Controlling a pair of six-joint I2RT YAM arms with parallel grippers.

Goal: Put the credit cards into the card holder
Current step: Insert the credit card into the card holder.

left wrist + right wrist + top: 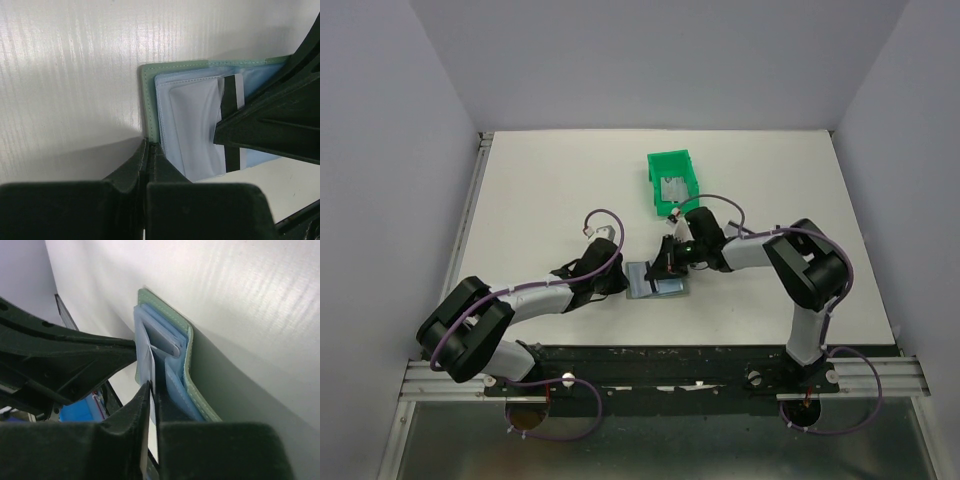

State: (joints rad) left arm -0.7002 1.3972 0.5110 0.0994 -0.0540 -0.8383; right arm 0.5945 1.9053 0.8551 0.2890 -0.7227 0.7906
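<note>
Grey-green card holder (655, 283), where does it lie?

On the white table (550, 190), between the two arms and close to their near edge. Its pale blue pockets face up, with the green hem showing round them in the left wrist view.

And the left gripper (147, 146)?

Its jaws are pressed narrow, nipping the green hem at the holder's near corner. From above it comes in low from the left and touches the holder's left side.

What does the right gripper (150, 386) carry?

A credit card (232, 92), thin and silvery with a black stripe. The claw is clamped on the card's edge, which the right wrist view shows as a pale sliver between the fingers. The card's far end sits against the blue pockets, partly behind one pocket's lip. How deep it goes I cannot tell.

Are the two claws touching?

They are very close over the holder; contact between them I cannot make out.

Any other card?

A second credit card (671, 188) lies in the green bin (670, 160), just beyond the right gripper.
</note>
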